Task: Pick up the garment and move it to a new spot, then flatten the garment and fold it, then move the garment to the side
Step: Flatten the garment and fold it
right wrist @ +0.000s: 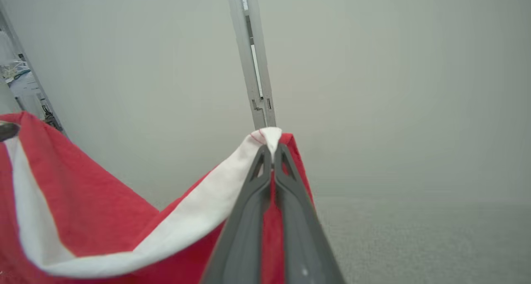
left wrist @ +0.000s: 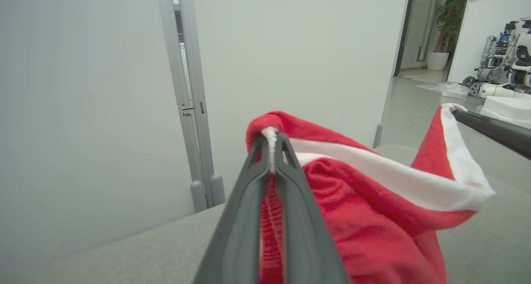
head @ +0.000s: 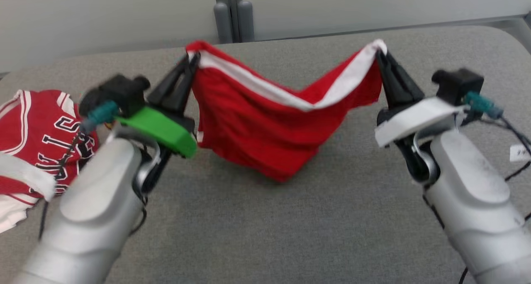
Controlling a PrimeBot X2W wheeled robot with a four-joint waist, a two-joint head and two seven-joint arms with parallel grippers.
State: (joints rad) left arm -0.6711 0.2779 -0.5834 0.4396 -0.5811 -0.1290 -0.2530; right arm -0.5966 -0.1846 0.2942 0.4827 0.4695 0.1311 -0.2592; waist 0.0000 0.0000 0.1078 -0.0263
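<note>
The garment (head: 265, 126) is red with a white band along its top edge. It hangs stretched between my two grippers above the grey table (head: 332, 217), sagging in the middle, its lowest fold close to the surface. My left gripper (head: 191, 62) is shut on the garment's left corner (left wrist: 271, 136). My right gripper (head: 379, 53) is shut on the right corner, where the white band (right wrist: 269, 136) pokes out past the fingertips. In the left wrist view the right gripper's dark finger (left wrist: 493, 130) reaches in from the right edge to the far corner.
A second red garment with white stripes and dark lettering (head: 37, 143) lies bunched at the table's left edge. A pale partition wall with a grey post (head: 232, 14) stands behind the table. Cables trail beside my right arm (head: 514, 143).
</note>
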